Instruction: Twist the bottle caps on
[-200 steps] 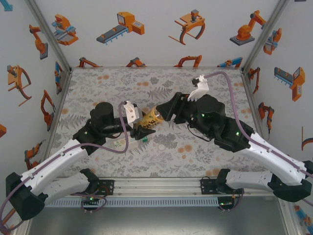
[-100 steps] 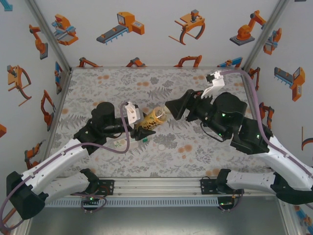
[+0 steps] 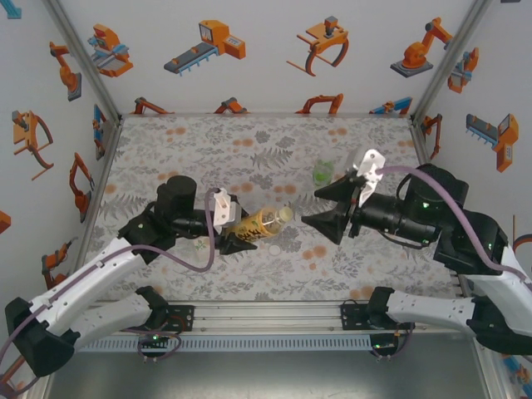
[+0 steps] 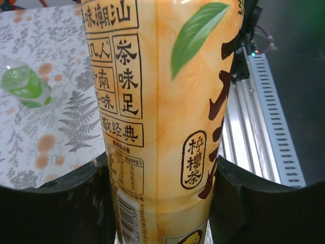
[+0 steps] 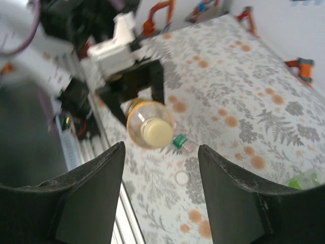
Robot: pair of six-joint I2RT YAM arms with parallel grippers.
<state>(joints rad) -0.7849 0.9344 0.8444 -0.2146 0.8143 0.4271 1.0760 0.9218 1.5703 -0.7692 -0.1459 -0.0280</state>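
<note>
Pulled back to its own side, the right gripper [image 3: 313,208] now stands apart from the tea bottle [image 3: 259,223], fingers spread and empty. The left gripper [image 3: 235,226] clamps that bottle's lower body, holding it tilted over the table [image 3: 166,141], a pale cap [image 5: 155,131] on its mouth. A small green bottle [image 3: 322,172] sits farther back. A white cap [image 3: 275,248] lies under the neck, with a green cap [image 5: 177,141] close by.

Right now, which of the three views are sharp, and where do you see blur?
Top external view: sharp and evenly lit, with only soft shadows on the table. Left wrist view: the tea bottle label is crisp, while the small green bottle behind it is slightly soft. Right wrist view: motion blur, strongest at the left edge, and the tea bottle looks smeared.
</note>
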